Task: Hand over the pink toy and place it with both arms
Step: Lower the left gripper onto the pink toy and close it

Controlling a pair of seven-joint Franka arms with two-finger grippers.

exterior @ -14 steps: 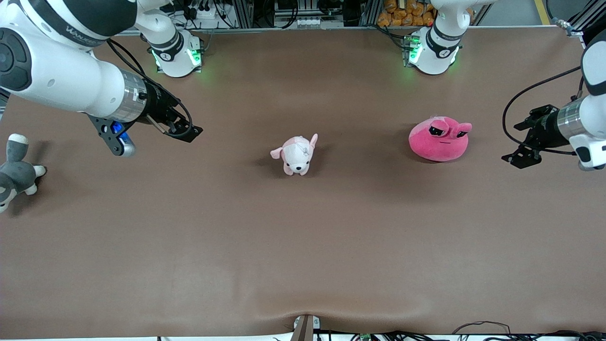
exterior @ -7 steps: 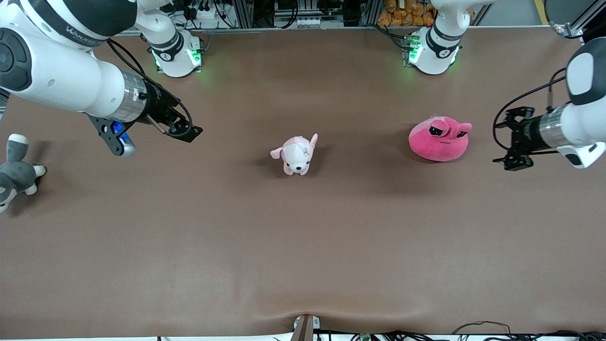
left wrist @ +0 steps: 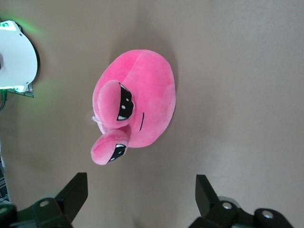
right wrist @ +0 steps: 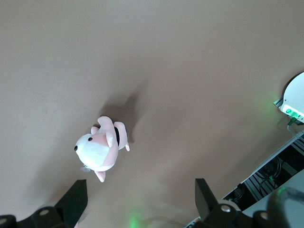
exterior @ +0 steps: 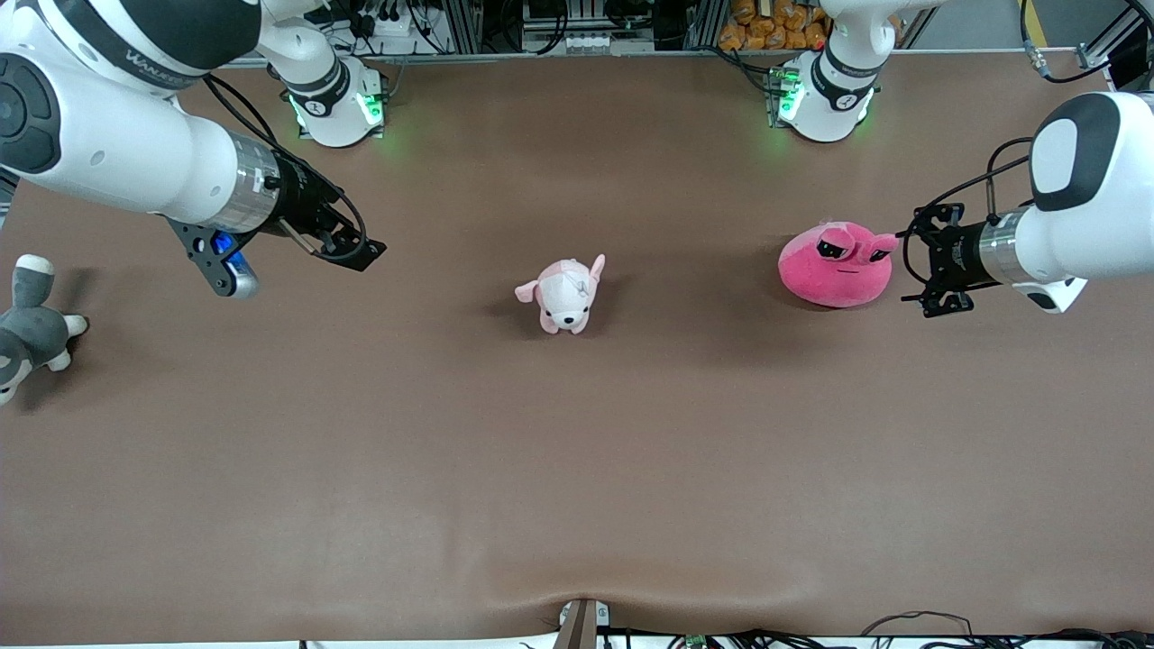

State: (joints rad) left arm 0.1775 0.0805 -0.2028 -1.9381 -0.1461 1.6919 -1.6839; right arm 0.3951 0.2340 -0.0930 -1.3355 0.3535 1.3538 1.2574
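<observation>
The pink toy [exterior: 837,268], a round hot-pink blob plush with two eye stalks, sits on the brown table toward the left arm's end. My left gripper [exterior: 921,268] is open and empty high in the air off to its side, on the side away from the table's middle, not touching it. In the left wrist view the toy [left wrist: 137,104] lies ahead of the open left gripper [left wrist: 141,192], outside the jaws. My right gripper [exterior: 347,245] is open and empty, held in the air over the right arm's end of the table; the right arm waits.
A pale pink-and-white puppy plush [exterior: 566,295] stands mid-table and shows in the right wrist view [right wrist: 100,149]. A grey plush [exterior: 27,324] lies at the table edge by the right arm's end. The arm bases [exterior: 825,95] stand along the top edge.
The left arm has swung in from the table's end toward the pink toy and its gripper is now nearer to it but still high in the air. The right arm and the toys have not moved.
</observation>
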